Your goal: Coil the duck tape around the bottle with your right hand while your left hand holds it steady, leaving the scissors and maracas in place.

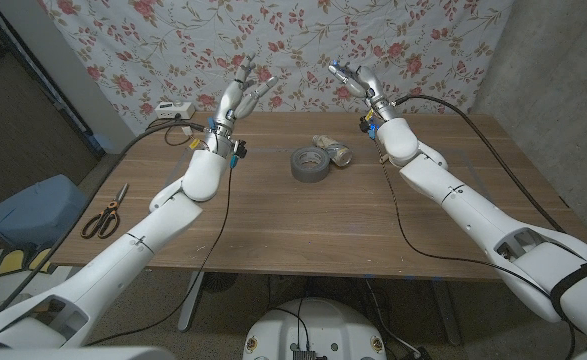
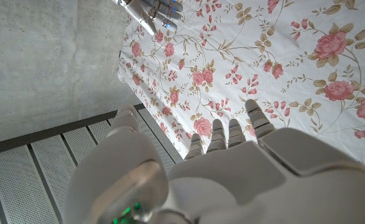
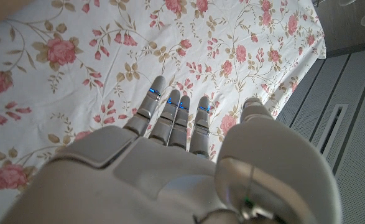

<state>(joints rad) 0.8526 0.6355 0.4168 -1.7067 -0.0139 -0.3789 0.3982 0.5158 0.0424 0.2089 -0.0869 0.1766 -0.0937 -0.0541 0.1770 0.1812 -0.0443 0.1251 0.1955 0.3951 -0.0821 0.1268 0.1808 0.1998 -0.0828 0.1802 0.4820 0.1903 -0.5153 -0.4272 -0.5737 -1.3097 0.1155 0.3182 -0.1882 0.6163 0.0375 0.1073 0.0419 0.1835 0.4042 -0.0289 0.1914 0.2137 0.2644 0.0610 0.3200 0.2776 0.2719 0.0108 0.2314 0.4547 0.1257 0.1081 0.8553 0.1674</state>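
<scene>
A grey roll of duct tape lies on the wooden table near the middle. Just behind it, to its right, a crumpled clear bottle lies on its side. My left hand is raised well above the table's far left part, fingers spread, holding nothing. My right hand is lifted above the far right part, fingers apart and empty. Both hands point at the floral backdrop, as my left hand and my right hand show in the wrist views. The right hand's fingers also appear in the left wrist view.
Scissors with orange-and-black handles lie at the table's left edge. A small white device sits at the far left corner. Cables run across the table from both arms. A blue bin stands on the floor to the left.
</scene>
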